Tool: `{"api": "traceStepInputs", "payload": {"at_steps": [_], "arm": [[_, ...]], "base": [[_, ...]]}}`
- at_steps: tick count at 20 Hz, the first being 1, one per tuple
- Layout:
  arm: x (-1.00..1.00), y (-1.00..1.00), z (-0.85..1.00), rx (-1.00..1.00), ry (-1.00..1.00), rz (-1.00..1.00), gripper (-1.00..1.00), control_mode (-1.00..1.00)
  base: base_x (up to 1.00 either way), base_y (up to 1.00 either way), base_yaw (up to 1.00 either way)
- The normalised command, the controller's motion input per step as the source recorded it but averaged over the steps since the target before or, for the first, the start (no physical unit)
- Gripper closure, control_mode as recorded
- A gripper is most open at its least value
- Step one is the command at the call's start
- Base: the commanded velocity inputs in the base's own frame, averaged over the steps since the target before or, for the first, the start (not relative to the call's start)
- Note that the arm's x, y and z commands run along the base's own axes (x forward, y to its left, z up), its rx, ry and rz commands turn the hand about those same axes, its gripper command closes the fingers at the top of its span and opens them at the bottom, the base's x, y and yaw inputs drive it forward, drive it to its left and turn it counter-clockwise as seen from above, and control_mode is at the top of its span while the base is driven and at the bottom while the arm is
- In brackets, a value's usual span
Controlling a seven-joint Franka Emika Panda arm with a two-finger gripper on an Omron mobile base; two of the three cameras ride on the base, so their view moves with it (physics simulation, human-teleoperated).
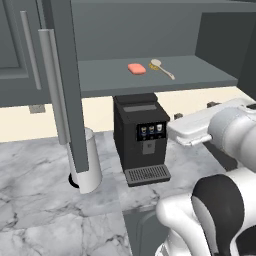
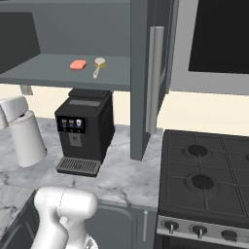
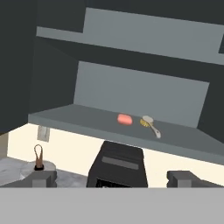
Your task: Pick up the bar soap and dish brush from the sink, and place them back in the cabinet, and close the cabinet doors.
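A marble counter (image 1: pixel 40 175) runs along the front, with a stove (image 2: pixel 209 185) at its right end and a black coffee machine (image 1: pixel 141 137) by the back wall. The gripper (image 3: pixel 111 178) hangs open and empty, the white arm raised, aimed at the cabinet (image 3: pixel 131 94). On its shelf, set back from the front edge, the bar soap (image 1: pixel 136 69) and dish brush (image 1: pixel 162 67) lie side by side; the cabinet doors (image 1: pixel 67 85) stand open.

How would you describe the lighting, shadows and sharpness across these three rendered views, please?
Left base view: flat, even light, no glare; bar soap and dish brush slightly soft. Right base view: similarly flat, with dim cabinet corners. Hand view: darkest, cabinet interior shaded, soap still readable, open tool tips blurry.
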Motion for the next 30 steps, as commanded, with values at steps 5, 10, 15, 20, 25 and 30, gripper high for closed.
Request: {"api": "traceStepInputs", "payload": {"at_steps": [5,10,15,20,25,30], "arm": [[-0.50,0.14,0.00,0.00,-0.03,0.00,-1.00,-1.00],[-0.40,0.20,0.00,0.00,-0.04,0.00,-1.00,-1.00],[-0.36,0.29,0.00,0.00,-0.04,0.00,-1.00,-1.00],[-0.25,0.37,0.00,0.00,-0.03,0.00,-1.00,-1.00],[-0.25,0.33,0.00,0.00,-0.03,0.00,-1.00,-1.00],[-0.39,0.21,0.00,0.00,-0.02,0.00,-1.00,-1.00]], "base": [[0.00,0.00,0.00],[0.00,0.00,0.00],[0.00,0.00,0.00],[0.00,0.00,0.00],[0.00,0.00,0.00],[0.00,0.00,0.00]]}}
